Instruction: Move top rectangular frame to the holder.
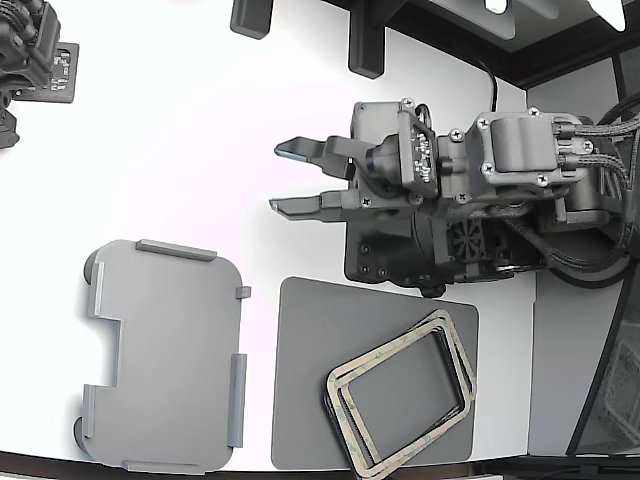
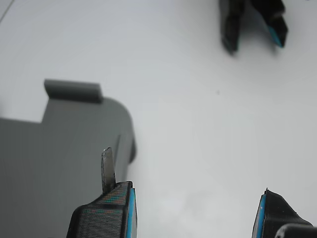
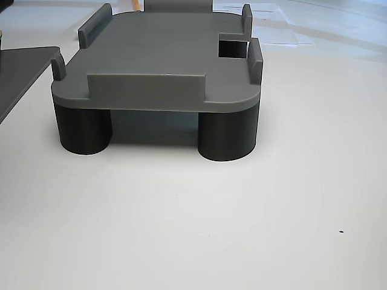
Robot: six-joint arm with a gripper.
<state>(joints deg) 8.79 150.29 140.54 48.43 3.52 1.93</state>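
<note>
Two tan-beige rectangular frames with greenish patches lie stacked and slightly offset on a dark grey mat (image 1: 305, 400) at the exterior view's lower right. The top rectangular frame (image 1: 383, 356) lies free, with nothing touching it. The light grey holder (image 1: 165, 355) with raised edge tabs and a stepped notch sits at the lower left, with nothing in it. It also shows in the wrist view as the holder (image 2: 64, 148), and in the other view as the holder (image 3: 157, 60) standing on dark round legs. My gripper (image 1: 278, 178) hovers open over bare white table, beyond the mat. Nothing is between the fingers of the gripper (image 2: 193, 215).
A second arm (image 1: 30, 60) sits at the exterior view's top left; its gripper (image 2: 252, 25) appears far off in the wrist view. Dark brackets (image 1: 365, 45) stand along the table's far edge. The mat's edge (image 3: 18, 72) shows beside the holder in the other view.
</note>
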